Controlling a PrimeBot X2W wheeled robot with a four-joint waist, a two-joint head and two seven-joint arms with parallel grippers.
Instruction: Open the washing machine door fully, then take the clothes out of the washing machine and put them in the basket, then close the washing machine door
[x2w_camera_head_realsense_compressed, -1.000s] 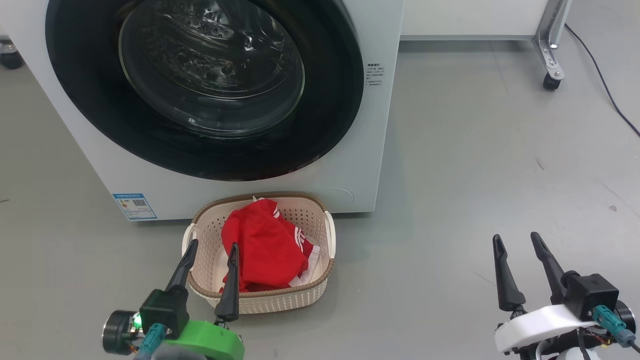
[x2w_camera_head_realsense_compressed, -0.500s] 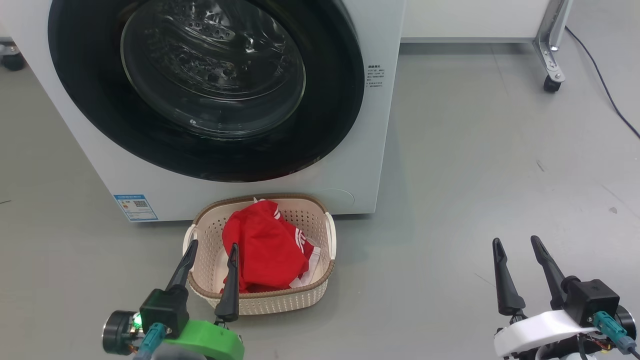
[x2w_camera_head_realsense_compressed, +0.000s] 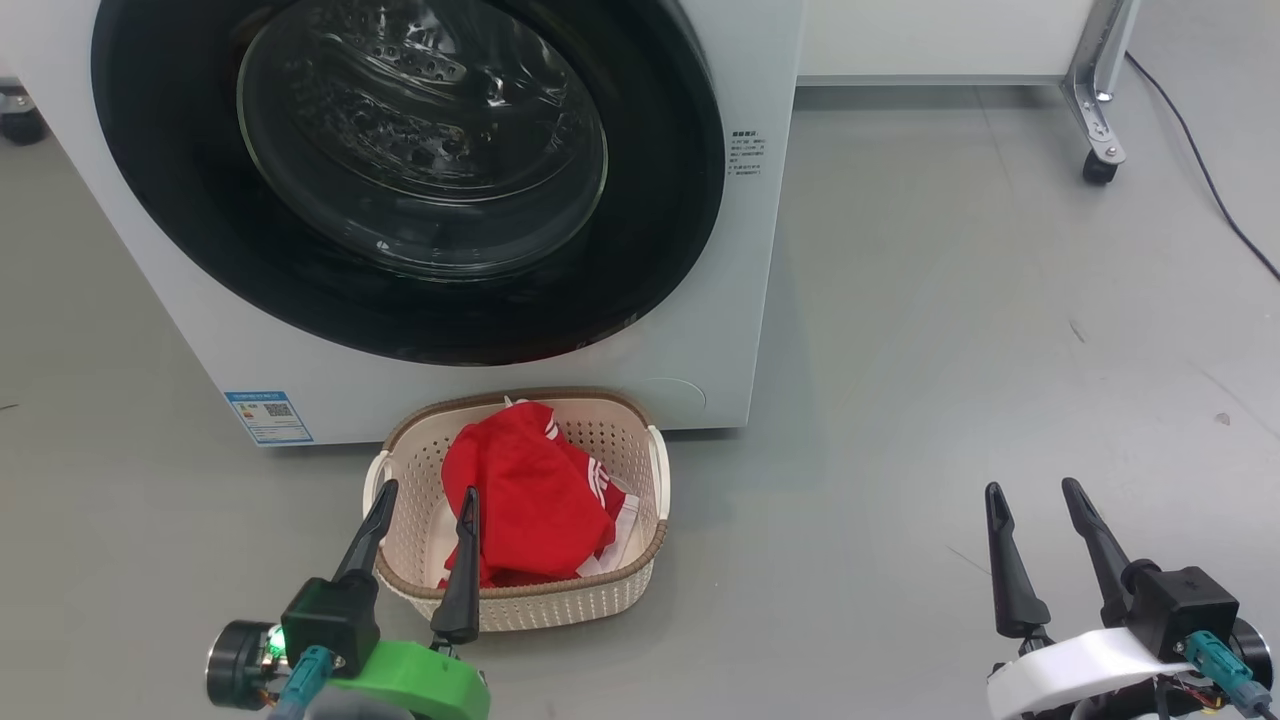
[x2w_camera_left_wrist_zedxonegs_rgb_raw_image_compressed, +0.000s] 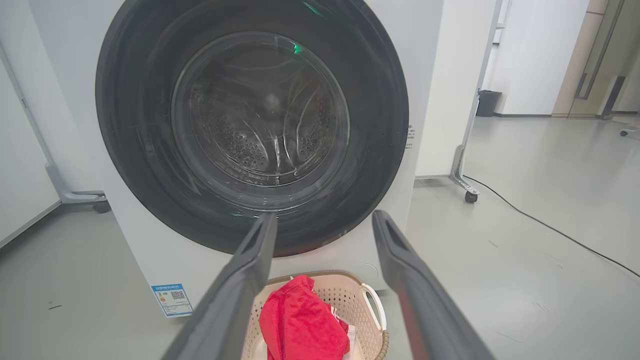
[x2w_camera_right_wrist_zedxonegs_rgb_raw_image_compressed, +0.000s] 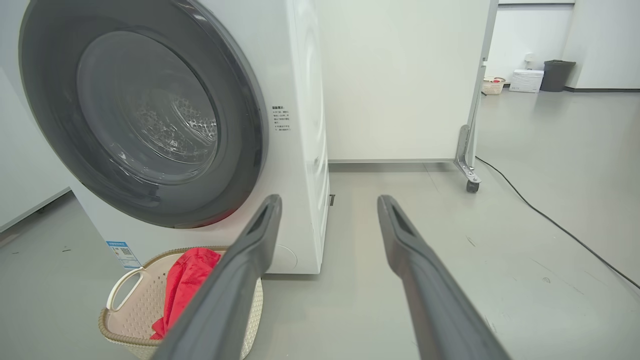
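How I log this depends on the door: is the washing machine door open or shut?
Shut: the washing machine door lies flush against the washing machine front, and the drum shows through it.

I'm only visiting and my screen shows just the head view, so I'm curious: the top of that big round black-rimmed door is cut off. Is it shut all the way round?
Observer: Yes. The left wrist view shows most of the round black-rimmed glass door, closed against the white front-loading washing machine.
Operator: Anything red inside?
Observer: That view looks straight in: the perforated steel drum shows no red fabric that I can make out.
Operator: What's further off?
Observer: In the right wrist view, a dark waste bin stands by the far wall beside a white box.
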